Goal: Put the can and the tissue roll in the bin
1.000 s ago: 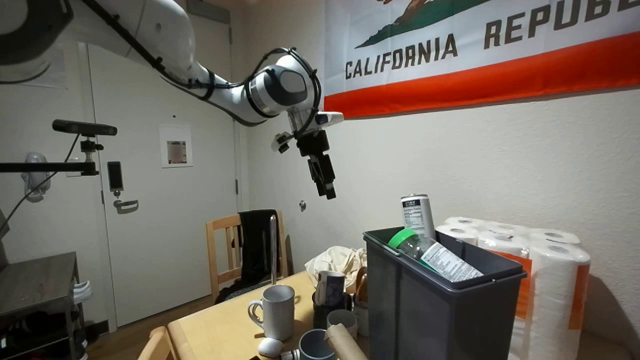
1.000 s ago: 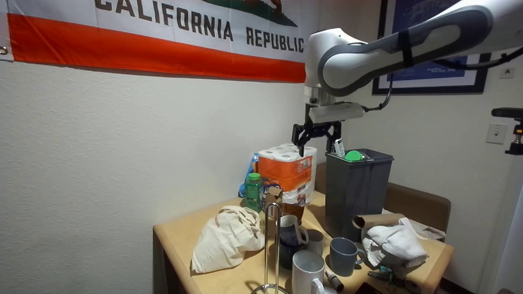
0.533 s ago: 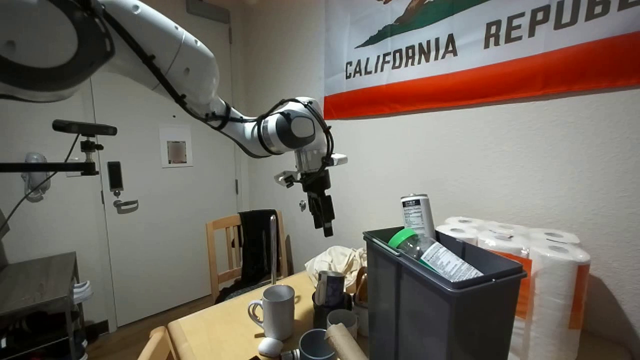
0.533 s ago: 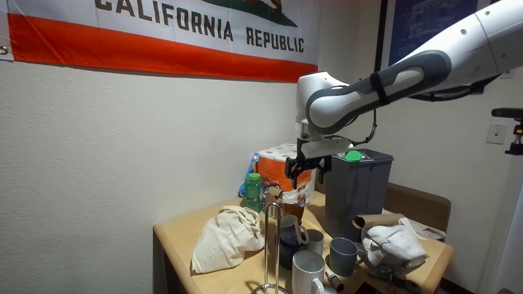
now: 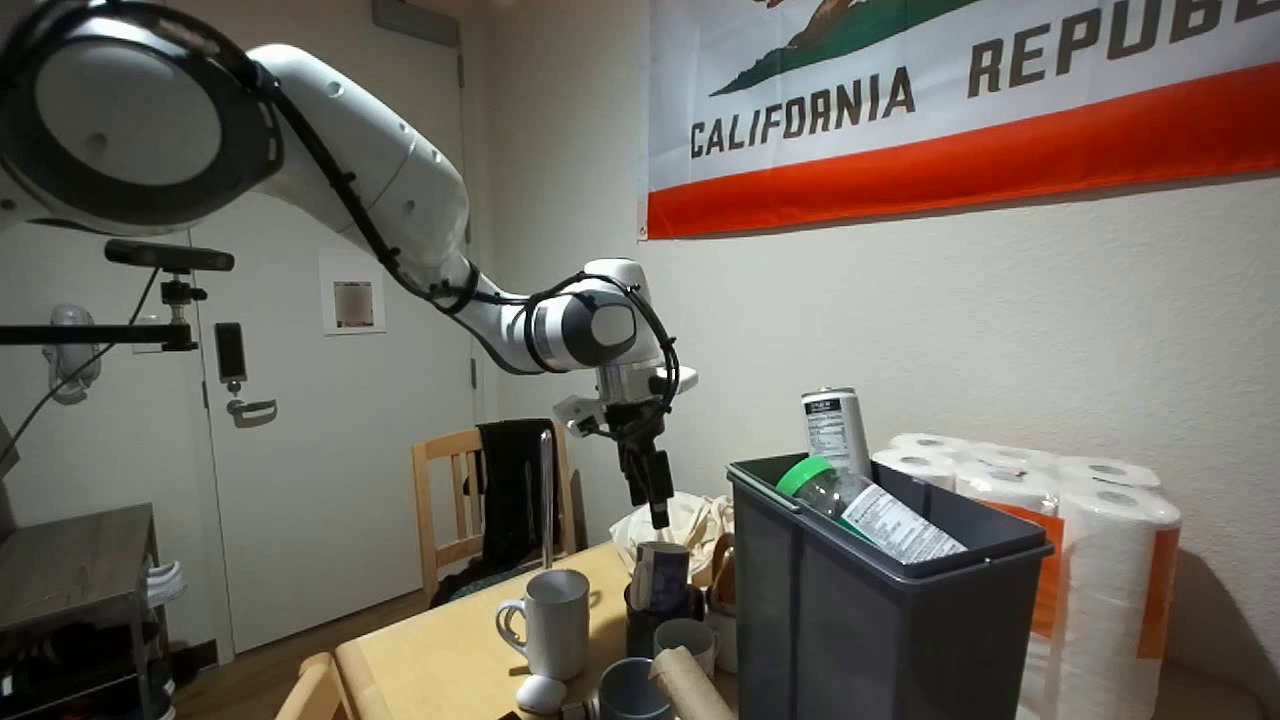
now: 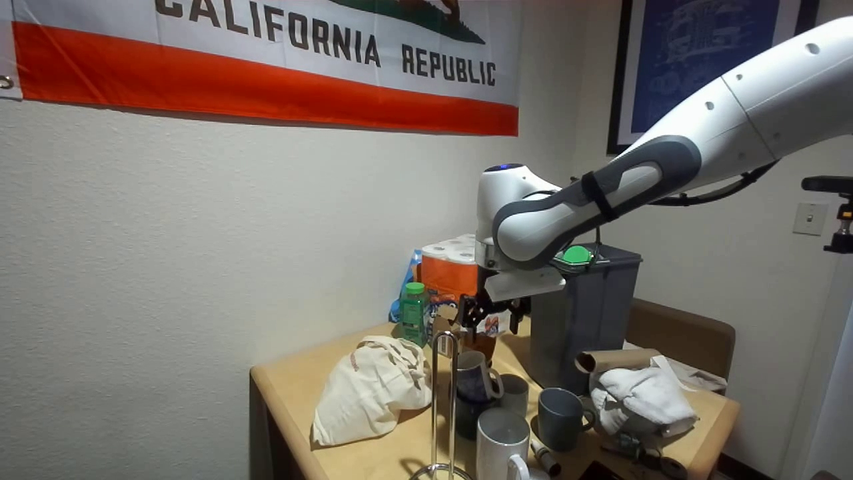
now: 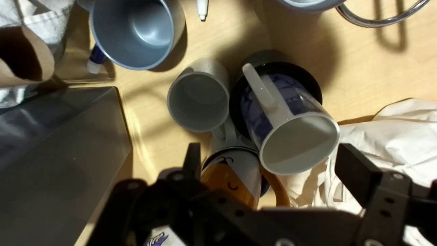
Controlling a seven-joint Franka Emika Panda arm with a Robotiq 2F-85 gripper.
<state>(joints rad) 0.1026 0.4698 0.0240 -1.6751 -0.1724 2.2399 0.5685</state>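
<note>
The can, silvery with a white label, stands tilted in the dark grey bin, its top above the rim. In an exterior view the arm hides the can, while the bin shows. The tissue roll, a brown cardboard tube, lies beside the bin's base; it shows in the wrist view. My gripper is open and empty, pointing down above the tilted blue-and-white mug. In the wrist view the jaws stand wide apart, with that mug beyond the gap.
A bottle with a green cap leans in the bin. Around the mug stand a grey mug, a tall white mug and a fox mug. A cloth bag, metal stand and paper-towel pack are nearby.
The arm has come down from well above the table, moving away from the bin in an exterior view, to just above the mugs. The gripper stays open. The can, bin and tube have not moved.
</note>
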